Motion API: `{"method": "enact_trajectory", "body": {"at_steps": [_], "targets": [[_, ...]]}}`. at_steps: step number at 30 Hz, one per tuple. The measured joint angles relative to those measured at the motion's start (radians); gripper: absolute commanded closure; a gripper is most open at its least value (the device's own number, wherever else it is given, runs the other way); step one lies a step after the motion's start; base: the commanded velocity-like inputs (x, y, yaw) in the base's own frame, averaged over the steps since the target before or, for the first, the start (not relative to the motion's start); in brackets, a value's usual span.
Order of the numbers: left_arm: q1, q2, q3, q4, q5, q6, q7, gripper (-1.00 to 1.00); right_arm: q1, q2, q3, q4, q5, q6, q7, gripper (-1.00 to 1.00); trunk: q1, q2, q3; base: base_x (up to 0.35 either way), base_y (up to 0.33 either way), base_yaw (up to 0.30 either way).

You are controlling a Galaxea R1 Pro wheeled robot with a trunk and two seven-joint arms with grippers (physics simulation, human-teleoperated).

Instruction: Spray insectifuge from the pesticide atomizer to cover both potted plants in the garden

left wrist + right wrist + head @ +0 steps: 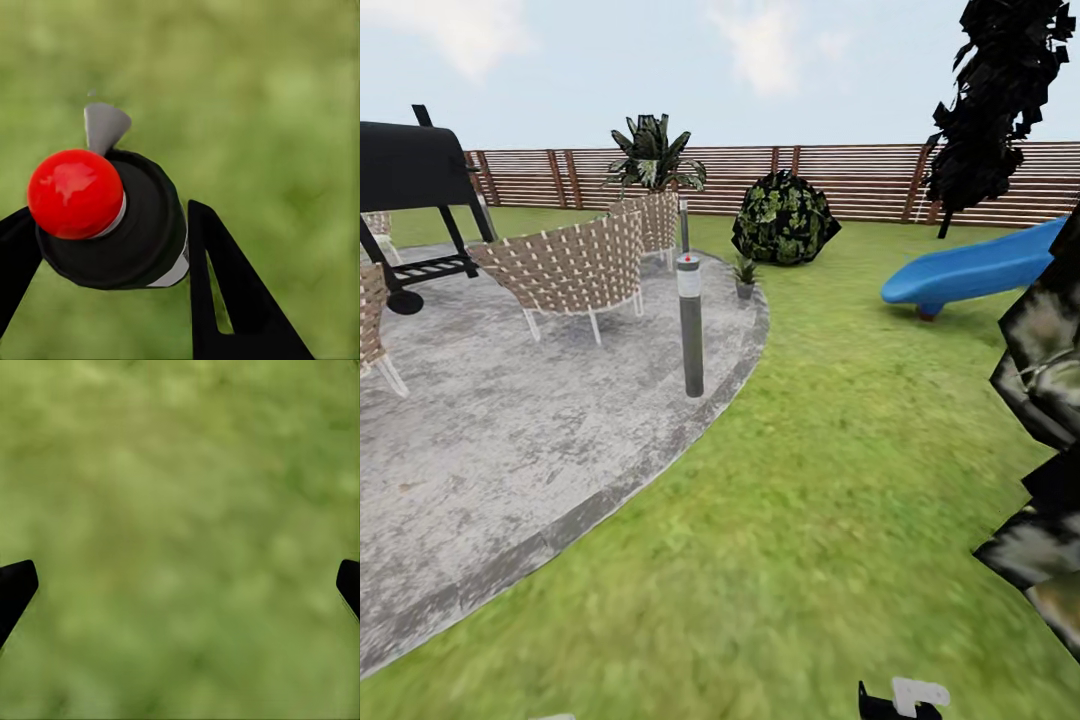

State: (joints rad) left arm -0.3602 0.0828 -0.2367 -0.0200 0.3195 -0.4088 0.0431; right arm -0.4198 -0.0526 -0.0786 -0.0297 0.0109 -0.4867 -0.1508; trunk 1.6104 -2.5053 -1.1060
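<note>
At twelve o'clock: small grey-potted green rosette plant (745, 277) is standing on round grey paved patio (510, 440).
Left gripper (112, 247): is clamping dark green cylindrical red-capped atomizer (124, 225).
Right gripper (180, 585): is hanging spread wide over grass.

No readable text, number or brand is showing anywhere. The pesticide atomizer (120, 225) is showing a white label edge, but no lettering on it can be made out.

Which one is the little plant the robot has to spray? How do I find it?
Find the round grey patio and follow its far edge to the big dark round bush. Just in front of the bush, on the patio's rim, sits the potted plant: tiny, spiky green leaves in a small grey pot. It is far shorter than the grey post lamp nearby.
</note>
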Motion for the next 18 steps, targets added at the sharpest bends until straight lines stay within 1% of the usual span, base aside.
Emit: {"method": "enact_trajectory", "body": {"at_steps": [1, 3, 10, 15, 18], "targets": [[0.0, 0.0, 0.0, 0.0, 0.009, 0.0, 0.0, 1.0, 0.0, 0.0, 0.0, 0.0, 0.0, 0.0, 0.0, -1.0, 0.0, 0.0, 0.0, 0.338, 0.0, 0.0], [0.0, 0.0, 0.0, 0.0, 0.013, 0.0, -0.001, 1.0, 0.0, 0.0, 0.0, 0.0, 0.0, 0.0, 0.0, -1.0, 0.0, 0.0, 0.0, 0.338, 0.0, 0.0], [0.0, 0.0, 0.0, 0.0, 0.015, 0.0, -0.001, 1.0, 0.0, -0.002, -0.001, 0.0, 0.0, 0.0, 0.0, -1.0, 0.0, 0.0, 0.0, 0.338, 0.002, 0.0], [0.0, 0.0, 0.0, 0.0, 0.015, -0.001, -0.001, 1.0, 0.0, -0.004, 0.0, 0.0, 0.003, 0.0, 0.0, -1.0, 0.0, 0.0, 0.0, 0.338, 0.071, 0.0], [0.0, 0.0, 0.0, 0.0, 0.014, -0.001, -0.001, 1.0, 0.0, -0.004, -0.001, 0.0, 0.019, 0.0, 0.001, -1.0, 0.0, 0.0, 0.0, 0.338, 0.085, 0.0]]}}
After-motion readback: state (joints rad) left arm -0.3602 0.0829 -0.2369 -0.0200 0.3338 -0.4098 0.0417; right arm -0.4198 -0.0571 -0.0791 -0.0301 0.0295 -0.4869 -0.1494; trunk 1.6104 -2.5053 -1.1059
